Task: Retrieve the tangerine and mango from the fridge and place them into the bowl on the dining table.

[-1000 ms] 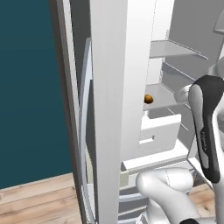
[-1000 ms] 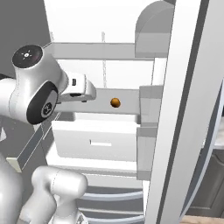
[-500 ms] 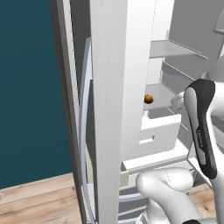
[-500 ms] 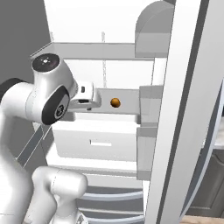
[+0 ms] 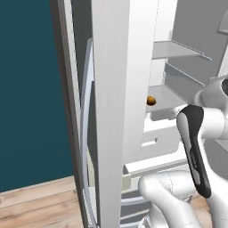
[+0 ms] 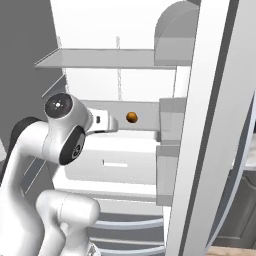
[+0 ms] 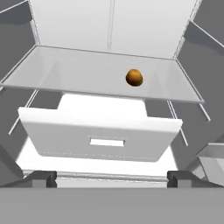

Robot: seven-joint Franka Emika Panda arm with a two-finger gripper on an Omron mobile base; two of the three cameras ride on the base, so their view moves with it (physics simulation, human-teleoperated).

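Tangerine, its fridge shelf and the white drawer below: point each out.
tangerine [image 7: 134, 77], hand view, centre of the fruit
shelf [image 7: 83, 72], hand view, bare surface left of the fruit
drawer [image 7: 65, 135], hand view, front panel left of the handle slot

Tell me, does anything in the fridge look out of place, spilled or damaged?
Nothing stands out. The fridge is open, and its white shelf lies level with no spill. The tangerine sits alone on it, whole. The drawer below is straight. The gripper is in front of the drawer, jaws apart and empty.

Glossy white rounded arm links, dark grey joint bands, round grey-capped joint, small dark fingers
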